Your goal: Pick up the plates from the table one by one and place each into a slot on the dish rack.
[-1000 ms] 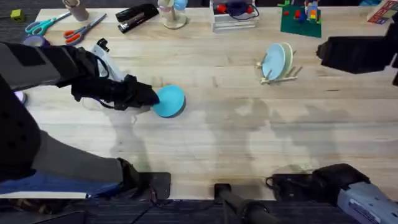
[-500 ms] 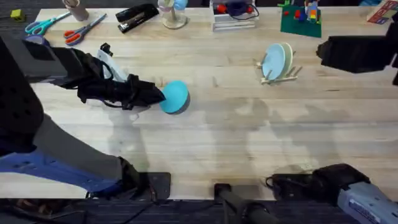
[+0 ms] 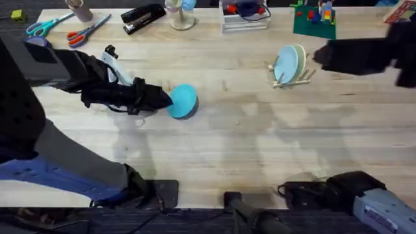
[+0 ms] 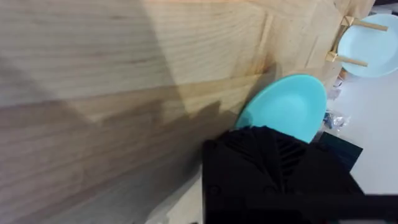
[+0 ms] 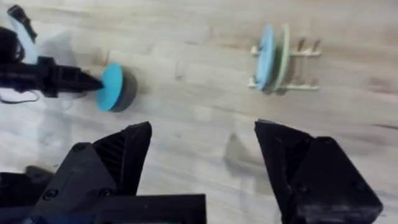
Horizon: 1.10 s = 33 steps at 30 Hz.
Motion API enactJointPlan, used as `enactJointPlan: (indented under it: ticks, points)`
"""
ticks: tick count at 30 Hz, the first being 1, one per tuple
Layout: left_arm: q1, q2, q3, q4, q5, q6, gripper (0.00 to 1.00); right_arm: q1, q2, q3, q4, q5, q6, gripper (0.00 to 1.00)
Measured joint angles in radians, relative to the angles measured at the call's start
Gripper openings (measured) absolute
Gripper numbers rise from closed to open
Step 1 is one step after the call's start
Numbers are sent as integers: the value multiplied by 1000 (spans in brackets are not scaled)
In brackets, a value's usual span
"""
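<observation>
- The left gripper (image 3: 162, 99) was closed on the rim of the turquoise plate (image 3: 182, 101), holding it tilted up off the table (image 3: 214, 149), well to the left of the dish rack (image 3: 294, 73).
- In the left wrist view, the black fingers (image 4: 267, 162) covered the near edge of the turquoise plate (image 4: 285, 109); the rest of its face stood clear above the wood, casting a shadow beneath.
- The dish rack stood toward the far right of the table and already held two plates upright in its slots: a pale blue plate (image 3: 285, 64) on the side facing the left gripper, and a cream plate (image 3: 299, 60) just behind it, close together.
- The right wrist view showed the same order: pale blue plate (image 5: 265, 48), cream plate (image 5: 284, 51), with the dowels of the dish rack (image 5: 305, 65) beyond them.
- The right gripper (image 5: 202, 165) was spread wide and held nothing; it was raised above the table, to the right of the dish rack.
- In the overhead view, the right arm (image 3: 364, 55) appeared as a dark mass just right of the dish rack.
- Beyond the dish rack, along the far edge, lay a green board with toy bricks.
</observation>
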Motion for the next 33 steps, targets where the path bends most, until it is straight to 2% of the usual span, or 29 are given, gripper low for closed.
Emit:
enactJointPlan:
  ticks: [11, 19, 33]
  points:
    - [0, 0, 0, 0, 0, 0, 40, 12, 234, 0, 1, -159, 66, 995]
    - [0, 0, 0, 0, 0, 0, 40, 112, 422, 0, 60, -189, 111, 995]
    - [0, 0, 0, 1, 0, 0, 41, 294, 711, 0, 293, -209, 201, 994]
